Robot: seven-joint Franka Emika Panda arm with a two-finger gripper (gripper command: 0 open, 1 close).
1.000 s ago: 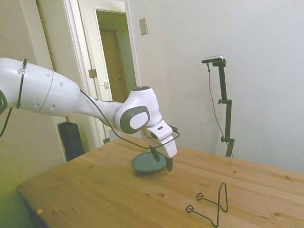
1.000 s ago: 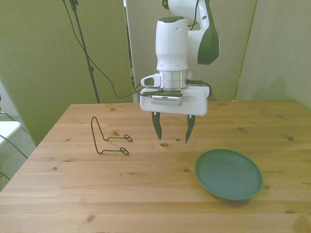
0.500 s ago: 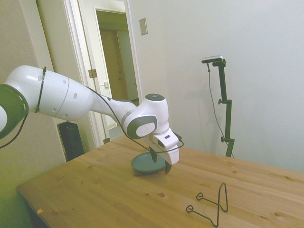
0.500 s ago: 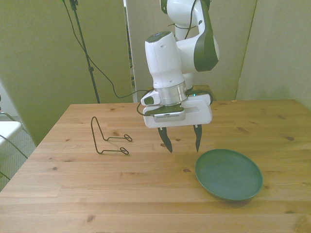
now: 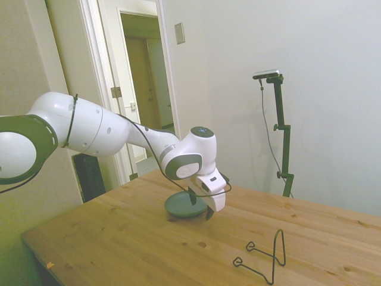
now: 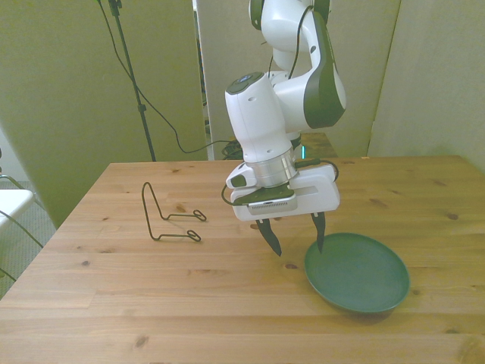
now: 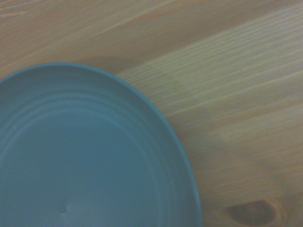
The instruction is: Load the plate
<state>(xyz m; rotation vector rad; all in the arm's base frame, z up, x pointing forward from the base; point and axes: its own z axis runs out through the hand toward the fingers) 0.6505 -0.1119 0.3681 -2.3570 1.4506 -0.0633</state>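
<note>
Plate (image 6: 357, 273) lay flat on the desk (image 6: 151, 303), toward the front view's right and around the middle of the desk's depth. Colour read as matte grey-blue to dark teal. Nothing was on it.

Gripper (image 6: 295, 243) hung low over the desk at the plate's rim, on the side toward the front view's left. Jaws were apart and held nothing. In the front view one fingertip lay over the plate's edge and the other over bare wood just beside it. Whether either tip touched the plate or the wood could not be told. The hand was tilted, not plumb, its white body leaning toward the front view's left at the top.

In the side view the gripper (image 5: 202, 210) stood in front of the plate (image 5: 180, 207) and hid part of it; the arm (image 5: 107, 128) came in from the picture's left.

The wrist view showed part of the plate (image 7: 85, 156) close up, with faint concentric rings in its bottom and a slightly raised rim, and desk boards (image 7: 236, 94) beside it with a dark knot in the grain.

A black wire stand (image 6: 168, 217) sat on the desk well apart from the plate, toward the front view's left, its loop upright and two feet flat on the wood. Also seen in the side view (image 5: 265, 255).
</note>
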